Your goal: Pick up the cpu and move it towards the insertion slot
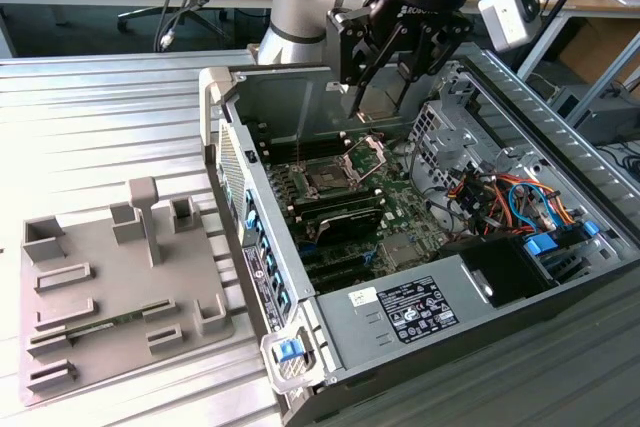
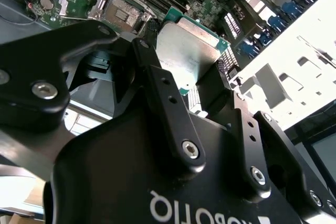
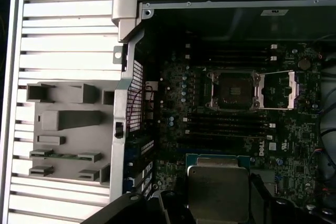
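tray [image 1: 100,247] exterior view's left of case [image 1: 250,237] | cpu [image 3: 218,195] in claw [image 1: 390,72] over case

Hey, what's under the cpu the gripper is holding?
Green motherboard shows around the cpu in the gripper; the insertion slot sits apart, lid open, not beneath it. Whatever lies directly under the chip is covered.

there is one cpu [image 3: 218,191], one insertion slot [image 3: 233,89], one open computer case [image 1: 290,97], one grey tray [image 1: 110,282] and one green memory stick [image 3: 65,156].
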### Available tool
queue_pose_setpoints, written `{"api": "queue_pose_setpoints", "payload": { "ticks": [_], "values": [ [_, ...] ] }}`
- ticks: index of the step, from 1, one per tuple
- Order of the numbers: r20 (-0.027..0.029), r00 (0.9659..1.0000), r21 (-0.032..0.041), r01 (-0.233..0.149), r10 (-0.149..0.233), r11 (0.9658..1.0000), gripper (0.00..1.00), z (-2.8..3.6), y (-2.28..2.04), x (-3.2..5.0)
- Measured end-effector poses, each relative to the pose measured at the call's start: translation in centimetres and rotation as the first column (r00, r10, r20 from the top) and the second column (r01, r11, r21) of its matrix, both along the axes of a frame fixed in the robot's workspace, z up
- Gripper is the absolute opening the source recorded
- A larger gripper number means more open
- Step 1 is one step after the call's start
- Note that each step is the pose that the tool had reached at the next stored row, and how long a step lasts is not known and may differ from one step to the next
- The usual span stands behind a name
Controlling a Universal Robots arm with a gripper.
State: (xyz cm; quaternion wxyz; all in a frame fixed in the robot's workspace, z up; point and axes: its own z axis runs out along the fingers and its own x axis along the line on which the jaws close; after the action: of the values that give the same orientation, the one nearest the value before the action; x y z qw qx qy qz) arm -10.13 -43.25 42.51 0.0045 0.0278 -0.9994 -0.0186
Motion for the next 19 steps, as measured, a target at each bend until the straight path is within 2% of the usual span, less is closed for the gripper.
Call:
{"api": "queue_pose_setpoints", "payload": {
  "ticks": [19],
  "values": [
    [0.0000, 1.0000, 0.0001, 0.000, 0.000, 1.0000, 0.55, -0.02, 0.03, 1.84]
  ]
}}
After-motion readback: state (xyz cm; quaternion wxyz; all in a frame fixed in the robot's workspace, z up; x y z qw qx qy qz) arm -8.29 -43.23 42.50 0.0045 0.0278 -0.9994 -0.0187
